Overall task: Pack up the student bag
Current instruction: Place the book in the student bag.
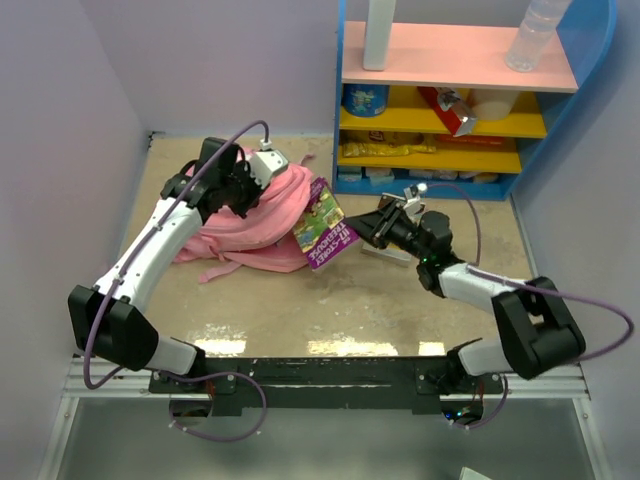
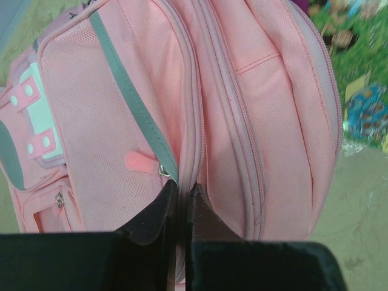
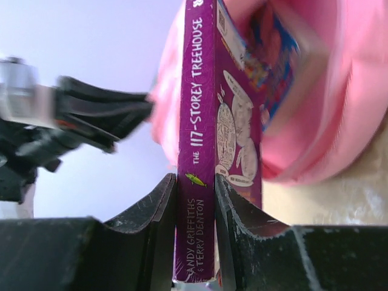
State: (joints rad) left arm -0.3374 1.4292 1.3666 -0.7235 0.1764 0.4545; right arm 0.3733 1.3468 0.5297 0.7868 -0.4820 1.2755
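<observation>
Top view: the large soft pink fabric backpack (image 1: 262,218) lies slumped on the mottled beige worktop (image 1: 350,310), at about 10 o'clock from centre. It has woven mesh panels, grey trim and a grey-and-white front patch.

My left tool (image 2: 182,189) sits on top of it, black fingers pressed nearly together at a zip seam. I can't tell whether fabric is pinched.

My right tool (image 3: 195,185) is clamped on the spine of a glossy purple paperback book (image 3: 197,121), held on edge at the bag's 3 o'clock side with its far end against the pink cloth.
</observation>
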